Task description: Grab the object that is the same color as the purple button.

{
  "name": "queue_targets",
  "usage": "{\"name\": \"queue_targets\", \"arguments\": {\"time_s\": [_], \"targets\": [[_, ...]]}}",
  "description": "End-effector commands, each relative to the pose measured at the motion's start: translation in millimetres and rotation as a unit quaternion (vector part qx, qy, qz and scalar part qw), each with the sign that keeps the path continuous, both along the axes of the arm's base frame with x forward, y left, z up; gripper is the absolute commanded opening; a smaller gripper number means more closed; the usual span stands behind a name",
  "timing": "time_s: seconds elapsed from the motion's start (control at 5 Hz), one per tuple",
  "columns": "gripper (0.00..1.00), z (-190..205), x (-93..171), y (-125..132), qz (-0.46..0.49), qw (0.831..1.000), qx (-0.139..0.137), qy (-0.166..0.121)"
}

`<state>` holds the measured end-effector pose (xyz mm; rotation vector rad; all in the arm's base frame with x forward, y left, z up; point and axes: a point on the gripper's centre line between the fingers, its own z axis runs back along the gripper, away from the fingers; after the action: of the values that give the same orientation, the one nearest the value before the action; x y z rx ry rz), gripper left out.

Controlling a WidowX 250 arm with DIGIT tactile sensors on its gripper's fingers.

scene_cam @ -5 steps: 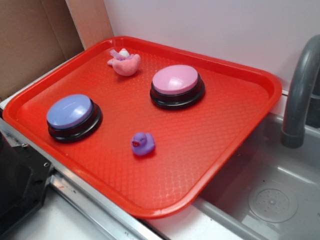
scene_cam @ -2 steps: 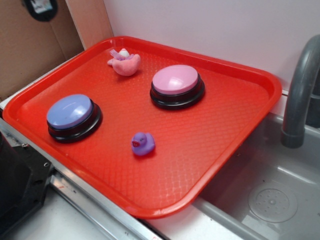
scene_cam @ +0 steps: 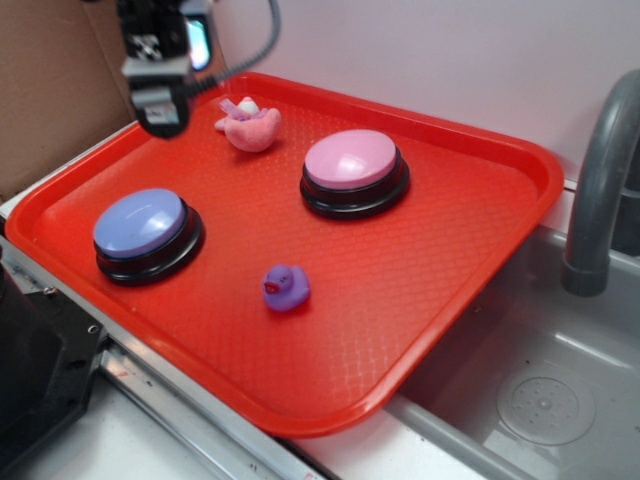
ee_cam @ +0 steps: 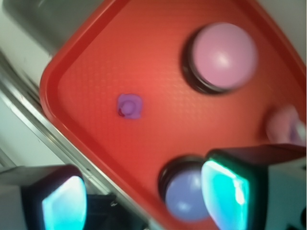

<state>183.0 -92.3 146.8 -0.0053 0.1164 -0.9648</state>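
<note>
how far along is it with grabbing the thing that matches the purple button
Barely started. Done: nothing is grasped; the purple duck sits untouched on the red tray, apart from the purple button. In hand: the pincer hangs open and empty above the tray's far-left corner. Left: move over the duck, descend, close, lift.

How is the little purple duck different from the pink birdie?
The purple duck is smooth and shiny like rubber; the pink plush bird looks soft and fuzzy. The duck is smaller. The duck sits near the tray's middle; the bird sits by its far rim. Both are bird toys on the red tray.
</note>
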Motion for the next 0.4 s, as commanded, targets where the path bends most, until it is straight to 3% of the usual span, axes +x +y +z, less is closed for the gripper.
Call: {"name": "queue_targets", "arguments": {"time_s": [0.0, 0.2], "targets": [[1.0, -53, 1, -30, -0.257, 0.966, -0.023, 0.031], [1.0, -65, -2, -34, -0.354, 0.935, -0.002, 0.032]]}}
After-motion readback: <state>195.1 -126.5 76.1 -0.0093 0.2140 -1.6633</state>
